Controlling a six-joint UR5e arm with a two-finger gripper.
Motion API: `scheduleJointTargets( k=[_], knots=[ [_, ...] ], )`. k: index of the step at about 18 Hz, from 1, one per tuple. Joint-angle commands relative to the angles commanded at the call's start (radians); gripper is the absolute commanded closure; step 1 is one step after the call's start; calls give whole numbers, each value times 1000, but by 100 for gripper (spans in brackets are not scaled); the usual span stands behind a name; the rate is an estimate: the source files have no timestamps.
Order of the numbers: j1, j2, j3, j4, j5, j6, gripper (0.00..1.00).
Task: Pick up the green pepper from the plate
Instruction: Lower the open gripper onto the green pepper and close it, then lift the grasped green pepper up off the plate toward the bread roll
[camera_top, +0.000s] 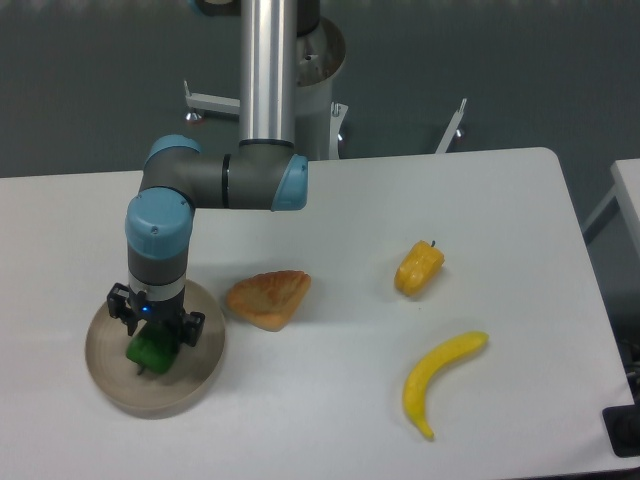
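The green pepper (150, 351) lies in the round beige plate (108, 375) at the table's front left. My gripper (153, 356) hangs at a slight tilt over the plate with its fingers on either side of the pepper. The wrist hides the top of the pepper and the fingertips, so I cannot tell whether the fingers press on it. The pepper looks to be resting in the plate.
A brown piece of bread (269, 298) lies just right of the plate. A yellow-orange pepper (418, 268) sits at centre right, and a banana (437, 378) lies in front of it. The arm's base column (268, 70) stands at the table's back edge.
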Motion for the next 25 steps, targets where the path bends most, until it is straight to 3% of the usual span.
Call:
scheduleJointTargets(
  k=[6, 9, 14, 16, 25],
  knots=[
    [6, 14, 24, -6, 0, 29, 64],
    [50, 61, 48, -32, 2, 101, 65],
    [187, 112, 144, -251, 3, 326, 65],
    [233, 112, 181, -310, 40, 431, 65],
    [388, 101, 203, -318, 182, 807, 65]
  ],
)
